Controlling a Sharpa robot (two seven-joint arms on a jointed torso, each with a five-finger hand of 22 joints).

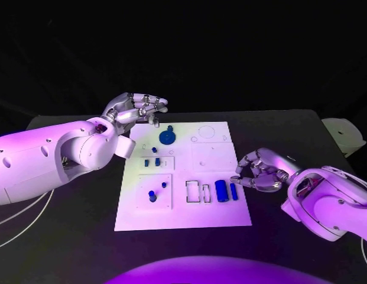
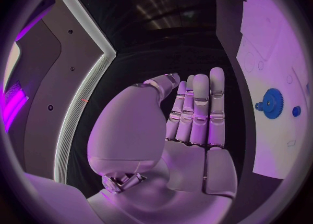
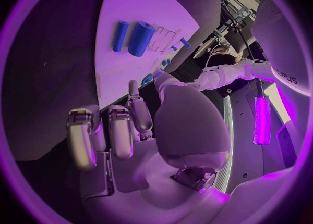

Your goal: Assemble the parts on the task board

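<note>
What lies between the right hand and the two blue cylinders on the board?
Nothing: in the head view only bare board edge separates the right hand from the cylinders. The right wrist view shows the same bare stretch.

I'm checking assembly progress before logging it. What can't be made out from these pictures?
- Head view: whether the small blue pieces sit fully in the task board is too small to tell.
- Right wrist view: the right hand hides the board's near edge.

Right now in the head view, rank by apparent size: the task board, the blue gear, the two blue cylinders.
1. Task board, by far.
2. Blue gear.
3. Thicker cylinder.
4. Thinner cylinder: shorter, narrower.
Gear versus thicker cylinder is close, so unsure.
</note>
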